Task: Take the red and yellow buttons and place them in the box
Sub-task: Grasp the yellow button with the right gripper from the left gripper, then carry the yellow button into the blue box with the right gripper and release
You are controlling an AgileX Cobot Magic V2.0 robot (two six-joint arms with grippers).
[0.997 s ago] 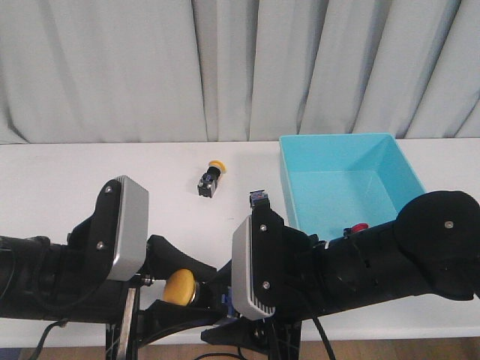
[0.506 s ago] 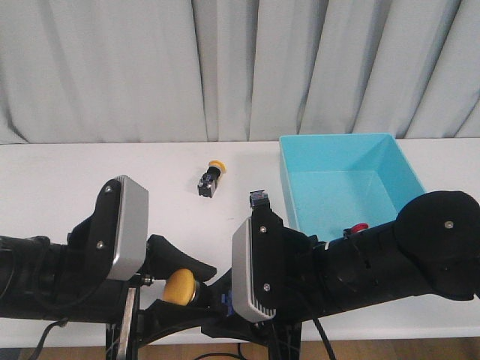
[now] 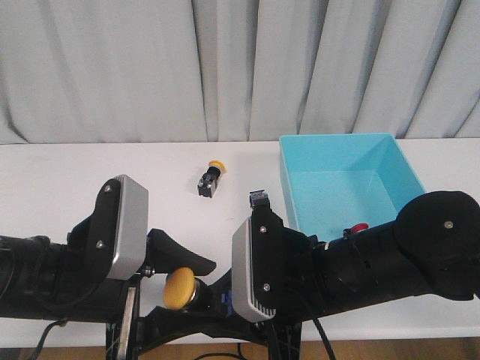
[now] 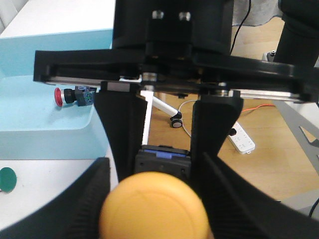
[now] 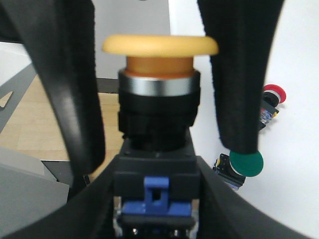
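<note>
The right gripper (image 5: 157,201) was clamped on the black body of a yellow button (image 3: 180,288), held low between both arms, well short of the box (image 3: 337,137). It had to be carried rightward, clear of the rim, before release. Whether the left gripper (image 4: 157,199), flanking the cap, pinched it was unclear.

Two yellow buttons (image 3: 180,287) (image 3: 215,166), two red buttons (image 3: 358,227) (image 5: 272,94), one green button (image 5: 245,163), one box (image 3: 341,154).
</note>
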